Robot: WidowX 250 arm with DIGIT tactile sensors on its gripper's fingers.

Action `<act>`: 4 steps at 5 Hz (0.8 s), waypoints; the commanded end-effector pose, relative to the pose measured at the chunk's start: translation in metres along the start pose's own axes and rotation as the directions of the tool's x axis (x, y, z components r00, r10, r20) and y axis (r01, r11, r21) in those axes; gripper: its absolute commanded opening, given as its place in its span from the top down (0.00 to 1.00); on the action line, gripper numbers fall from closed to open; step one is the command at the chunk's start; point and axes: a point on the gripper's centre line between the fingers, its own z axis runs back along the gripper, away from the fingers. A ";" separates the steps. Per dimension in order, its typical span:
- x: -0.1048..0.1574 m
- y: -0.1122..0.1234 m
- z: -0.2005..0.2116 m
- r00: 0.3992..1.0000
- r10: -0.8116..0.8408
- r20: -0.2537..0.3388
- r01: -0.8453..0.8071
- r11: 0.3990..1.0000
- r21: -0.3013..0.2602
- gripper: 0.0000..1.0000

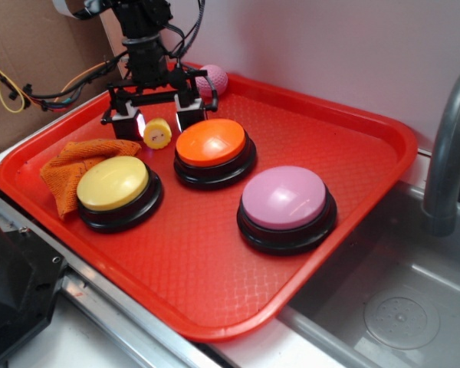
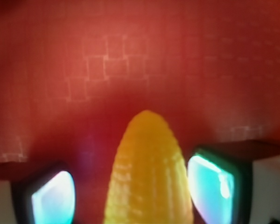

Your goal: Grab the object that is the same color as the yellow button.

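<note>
Small yellow corn piece (image 1: 156, 133) was seen lying on the red tray (image 1: 353, 130), behind the yellow button (image 1: 113, 182), end effector (image 1: 158, 121) was held open around it, fingers (image 2: 53, 198) apart, not squeezing.

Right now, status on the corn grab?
Gripper open, fingers straddling the corn, not closed. Corn on tray. Orange button close beside.

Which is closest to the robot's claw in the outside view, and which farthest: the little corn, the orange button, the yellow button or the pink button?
From the gripper:
1. Toy corn, lying between the open fingers.
2. Orange button, just beside it on the tray.
3. Yellow button, nearer the tray's front edge.
4. Pink button, farthest, toward the sink side.
</note>
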 end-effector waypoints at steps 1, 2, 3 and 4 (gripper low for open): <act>0.004 -0.001 0.005 0.999 0.027 0.040 -0.026 0.999 -0.022 0.92; 0.002 0.001 0.016 0.997 0.056 0.053 -0.055 0.998 -0.013 1.00; -0.005 0.002 0.042 0.996 0.033 0.085 -0.036 0.999 0.036 1.00; -0.014 0.003 0.072 0.995 -0.024 0.102 0.020 0.999 0.041 1.00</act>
